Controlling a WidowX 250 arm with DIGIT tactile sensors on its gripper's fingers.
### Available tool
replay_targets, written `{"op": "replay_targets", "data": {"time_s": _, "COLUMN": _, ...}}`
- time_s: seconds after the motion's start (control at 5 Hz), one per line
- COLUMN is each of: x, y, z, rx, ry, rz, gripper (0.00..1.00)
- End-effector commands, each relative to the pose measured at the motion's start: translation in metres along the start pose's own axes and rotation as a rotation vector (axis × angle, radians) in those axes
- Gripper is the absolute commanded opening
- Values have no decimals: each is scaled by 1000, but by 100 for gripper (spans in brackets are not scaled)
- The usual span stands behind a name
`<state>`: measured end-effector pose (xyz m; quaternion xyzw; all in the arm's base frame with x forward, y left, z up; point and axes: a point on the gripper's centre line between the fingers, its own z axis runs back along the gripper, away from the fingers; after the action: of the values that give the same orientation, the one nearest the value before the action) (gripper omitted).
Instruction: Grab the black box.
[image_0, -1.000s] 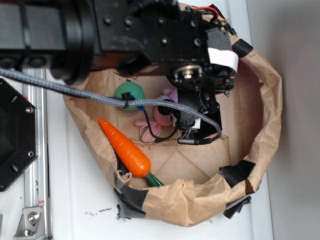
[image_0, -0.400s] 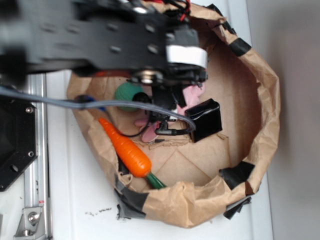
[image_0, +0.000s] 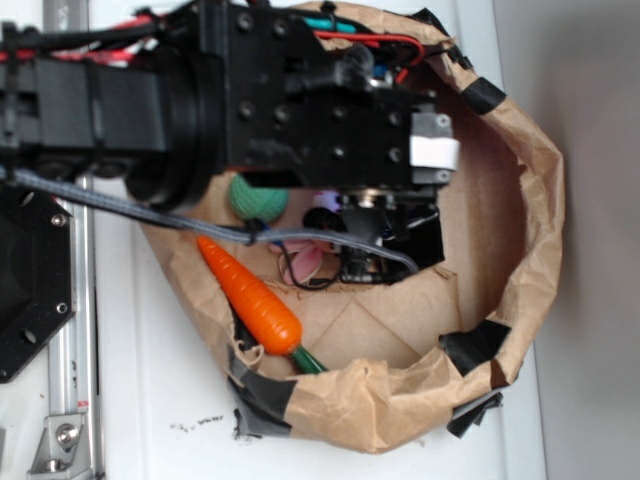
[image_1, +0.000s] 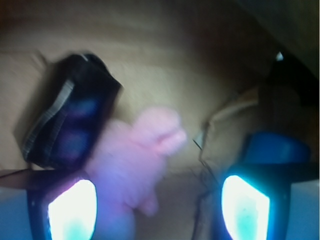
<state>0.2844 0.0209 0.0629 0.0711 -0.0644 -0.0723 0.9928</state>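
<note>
Crumpled brown paper bag (image_0: 535, 200) on white tabletop, holding black box (image_1: 70, 110) touching pink plush bunny (image_1: 140, 155), with gripper (image_1: 157, 210) jaws spread apart straddling the bunny rather than the box: likely risk, closing on the bunny instead.

Access to the black box (image_1: 67, 112) is being crowded by the pink plush bunny (image_1: 137, 160), which is lying against its side, between the open fingers (image_1: 72, 207). Bare paper floor (image_0: 375, 325) is being left free beyond the carrot (image_0: 252, 300), while the bag wall (image_0: 530, 200) is closing in the far side.
</note>
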Motion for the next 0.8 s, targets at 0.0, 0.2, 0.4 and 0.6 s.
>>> {"op": "replay_targets", "data": {"time_s": 0.0, "x": 36, "y": -24, "z": 21, "rx": -60, "ry": -94, "rz": -15, "gripper": 100}}
{"op": "replay_targets", "data": {"time_s": 0.2, "x": 44, "y": -45, "z": 7, "rx": -122, "ry": -110, "rz": -38, "gripper": 100}}
{"op": "replay_targets", "data": {"time_s": 0.4, "x": 43, "y": -67, "z": -7, "rx": -161, "ry": -113, "rz": -97, "gripper": 100}}
{"op": "replay_targets", "data": {"time_s": 0.6, "x": 39, "y": -77, "z": -11, "rx": -154, "ry": -140, "rz": -148, "gripper": 100}}
